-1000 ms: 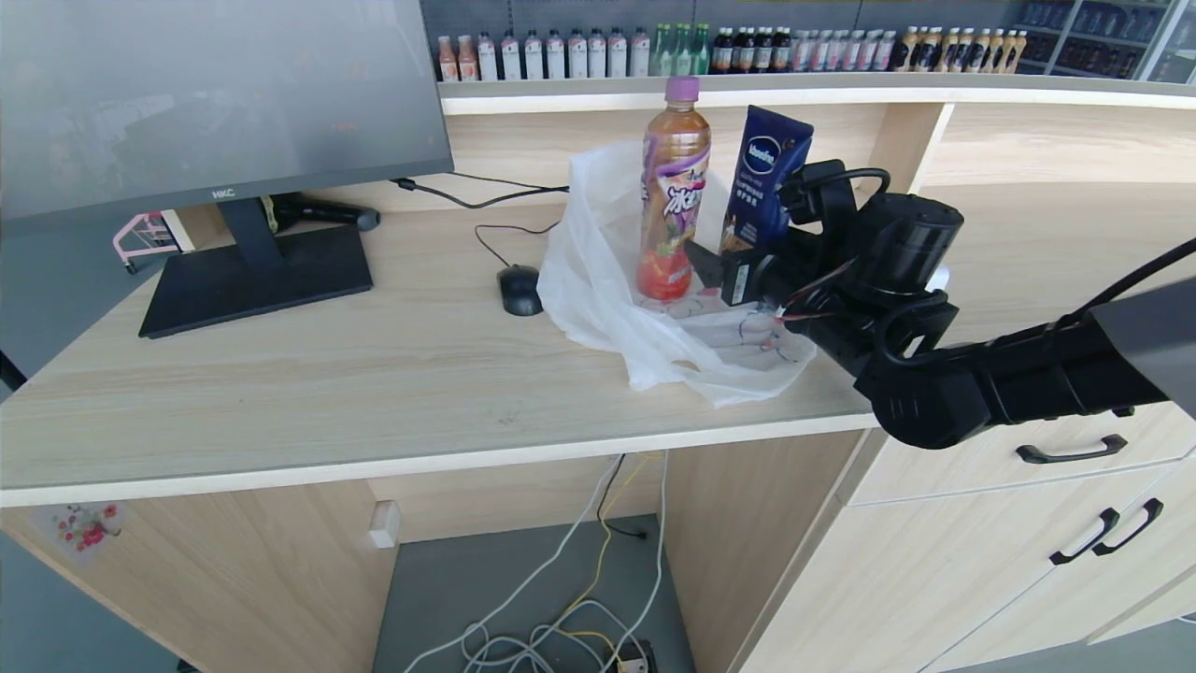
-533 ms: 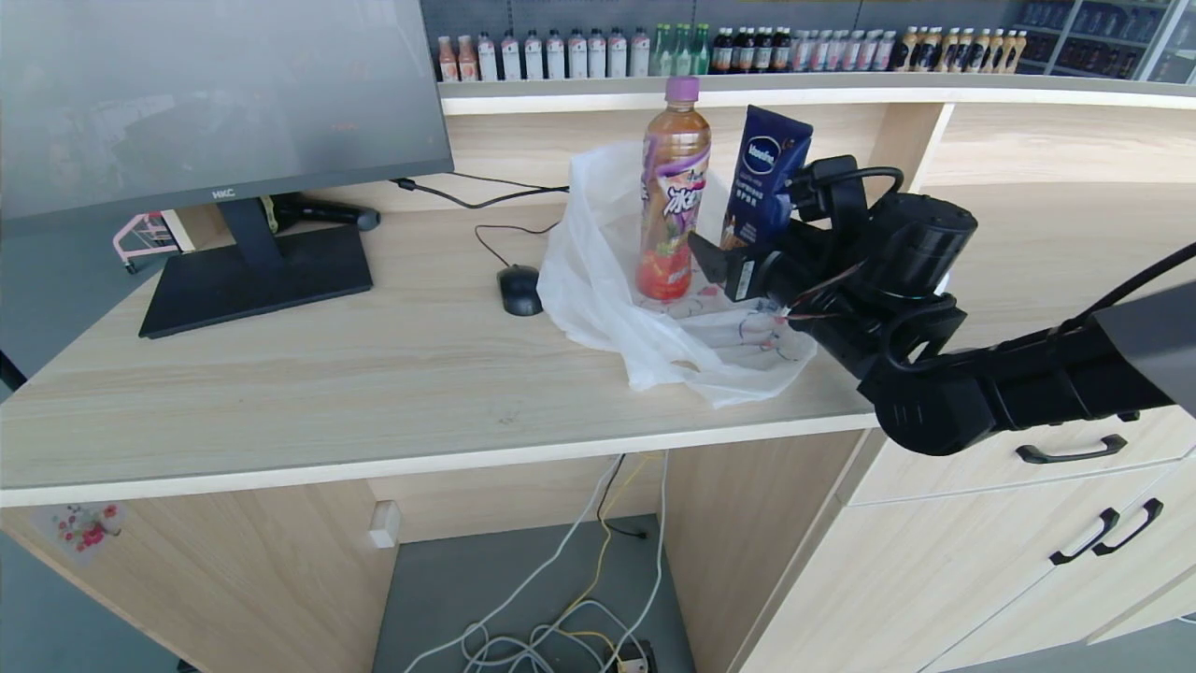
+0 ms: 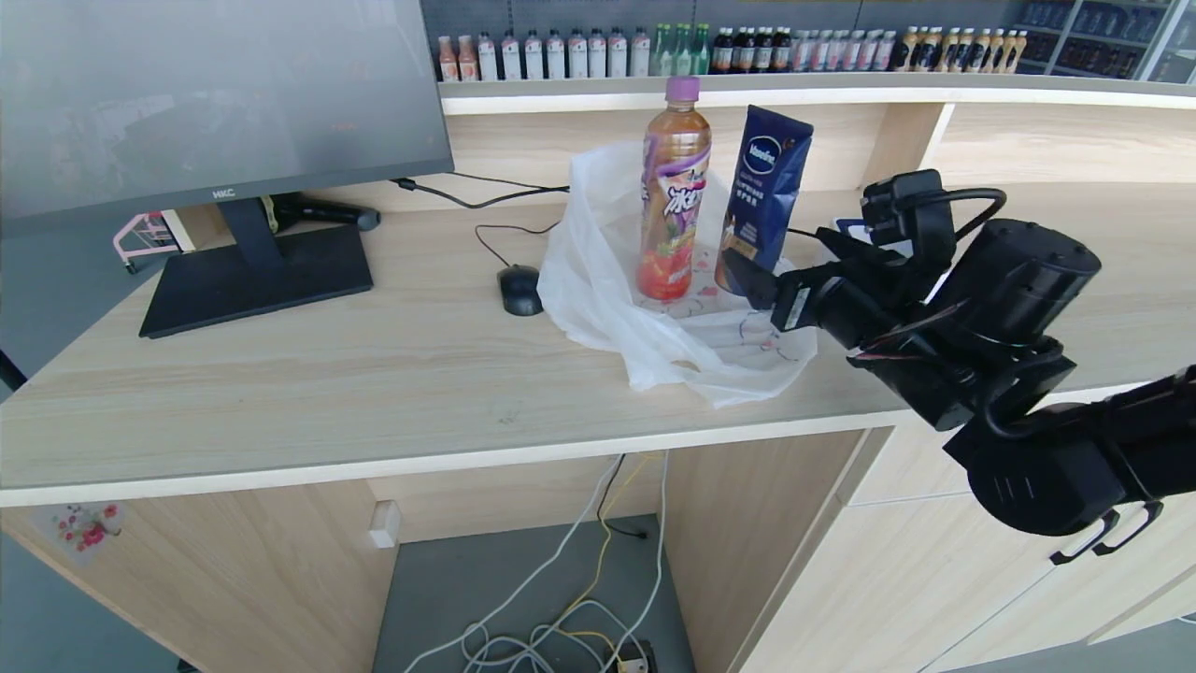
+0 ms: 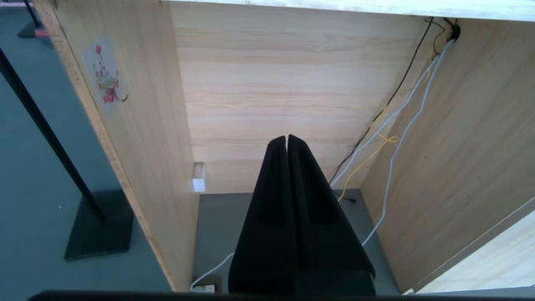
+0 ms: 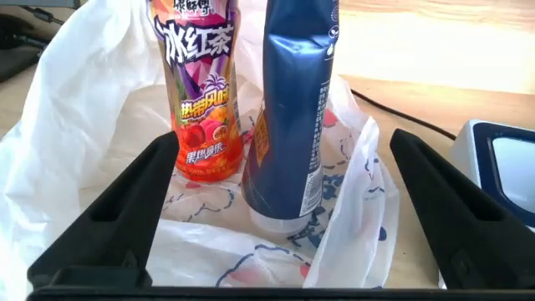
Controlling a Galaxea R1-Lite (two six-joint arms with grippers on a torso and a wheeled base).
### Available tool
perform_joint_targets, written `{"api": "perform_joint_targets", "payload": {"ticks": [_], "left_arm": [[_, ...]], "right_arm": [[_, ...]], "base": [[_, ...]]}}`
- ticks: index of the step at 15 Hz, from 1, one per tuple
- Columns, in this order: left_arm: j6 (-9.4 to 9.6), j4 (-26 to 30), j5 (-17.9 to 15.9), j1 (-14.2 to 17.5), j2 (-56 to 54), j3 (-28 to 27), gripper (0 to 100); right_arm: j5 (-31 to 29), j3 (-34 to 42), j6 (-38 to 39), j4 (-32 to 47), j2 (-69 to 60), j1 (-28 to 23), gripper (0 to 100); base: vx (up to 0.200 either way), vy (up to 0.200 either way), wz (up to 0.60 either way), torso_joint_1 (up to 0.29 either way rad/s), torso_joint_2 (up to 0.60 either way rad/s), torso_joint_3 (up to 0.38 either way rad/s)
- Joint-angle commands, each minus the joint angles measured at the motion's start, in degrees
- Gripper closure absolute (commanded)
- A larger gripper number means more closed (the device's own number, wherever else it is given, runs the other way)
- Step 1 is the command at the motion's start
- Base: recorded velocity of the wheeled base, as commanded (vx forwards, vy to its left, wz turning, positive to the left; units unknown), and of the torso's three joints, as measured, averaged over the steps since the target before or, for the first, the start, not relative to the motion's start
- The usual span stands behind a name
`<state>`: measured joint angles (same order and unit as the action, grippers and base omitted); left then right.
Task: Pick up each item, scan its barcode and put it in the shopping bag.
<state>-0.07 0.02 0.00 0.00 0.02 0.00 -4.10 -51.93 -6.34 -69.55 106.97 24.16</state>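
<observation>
1. Because both goods stand inside the crumpled white plastic shopping bag (image 3: 607,308), the task looks close to finished. Whether each barcode has been scanned cannot be told.
2. The bag lies open on the pale wooden counter (image 3: 374,374). Its thin film rises at nine and twelve o'clock of the goods and lies flat beneath them.
3. Inside it, a tall clear bottle of orange-red drink with a purple cap (image 3: 673,187) stands upright.
4. Just beside the bottle, at three o'clock, a dark blue squeeze tube (image 3: 761,201) stands on its cap and leans slightly. Whether the two touch cannot be told.
5. The black right gripper (image 3: 785,266) hovers near the tube at four o'clock. Its claw is spread wide and holds nothing.
6. A white box with a dark window (image 5: 493,167), probably the scanner, sits on the counter at three o'clock of the bag.
7. The black left gripper (image 4: 288,146) hangs below the counter, its two fingers pressed together on nothing.
8. By my judgement, what is left is to draw the right arm clear and check for further goods.
</observation>
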Motion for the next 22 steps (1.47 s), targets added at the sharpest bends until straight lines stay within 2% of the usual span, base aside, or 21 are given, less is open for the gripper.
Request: {"api": "perform_joint_targets", "payload": {"ticks": [1, 2, 3, 4, 8, 11, 13, 16, 17, 18, 21, 22], "left_arm": [[-0.01, -0.02, 0.00, 0.00, -0.02, 0.00, 100], [-0.01, -0.02, 0.00, 0.00, -0.02, 0.00, 100], [-0.01, -0.02, 0.00, 0.00, -0.02, 0.00, 100], [-0.01, -0.02, 0.00, 0.00, -0.02, 0.00, 100], [-0.01, -0.02, 0.00, 0.00, -0.02, 0.00, 100], [-0.01, -0.02, 0.00, 0.00, -0.02, 0.00, 100], [-0.01, -0.02, 0.00, 0.00, -0.02, 0.00, 100], [-0.01, -0.02, 0.00, 0.00, -0.02, 0.00, 100], [-0.10, -0.02, 0.00, 0.00, -0.02, 0.00, 100], [-0.19, -0.02, 0.00, 0.00, -0.02, 0.00, 100], [-0.10, -0.02, 0.00, 0.00, -0.02, 0.00, 100], [-0.10, -0.02, 0.00, 0.00, -0.02, 0.00, 100]], "right_arm": [[0.14, 9.39, 0.54, -3.49, -8.80, 1.06, 0], [0.14, 15.11, 1.15, -5.69, -12.75, 2.12, 0], [0.05, 26.44, 1.59, -7.80, -20.31, 3.08, 0], [0.05, 33.47, 1.68, -7.80, -25.50, 3.08, 0], [0.14, 51.93, 4.84, -6.74, -40.88, 4.49, 0], [0.14, 51.93, 5.64, 4.24, -51.78, 4.75, 0], [0.32, 51.93, 5.20, 24.37, -67.33, 5.90, 0], [0.40, 51.76, 2.91, 59.09, -93.09, 9.15, 0], [0.67, 51.76, 1.77, 67.35, -100.47, 10.03, 0], [1.37, 50.79, 1.86, 70.95, -103.19, 9.76, 0], [1.81, 51.76, 1.94, 69.55, -102.75, 8.71, 0], [1.81, 51.76, 1.94, 69.55, -100.64, 4.93, 0]], "base": [[0.000, 0.000, 0.00, 0.000, 0.00, 0.000], [0.000, 0.000, 0.00, 0.000, 0.00, 0.000], [0.000, 0.000, 0.00, 0.000, 0.00, 0.000], [0.000, 0.000, 0.00, 0.000, 0.00, 0.000], [0.000, 0.000, 0.00, 0.000, 0.00, 0.000], [0.000, 0.000, 0.00, 0.000, 0.00, 0.000], [0.000, 0.000, 0.00, 0.000, 0.00, 0.000], [0.000, 0.000, 0.00, 0.000, 0.00, 0.000], [0.000, 0.000, 0.00, 0.000, 0.00, 0.000], [0.000, 0.000, 0.00, 0.000, 0.00, 0.000], [0.000, 0.000, 0.00, 0.000, 0.00, 0.000], [0.000, 0.000, 0.00, 0.000, 0.00, 0.000]]}}
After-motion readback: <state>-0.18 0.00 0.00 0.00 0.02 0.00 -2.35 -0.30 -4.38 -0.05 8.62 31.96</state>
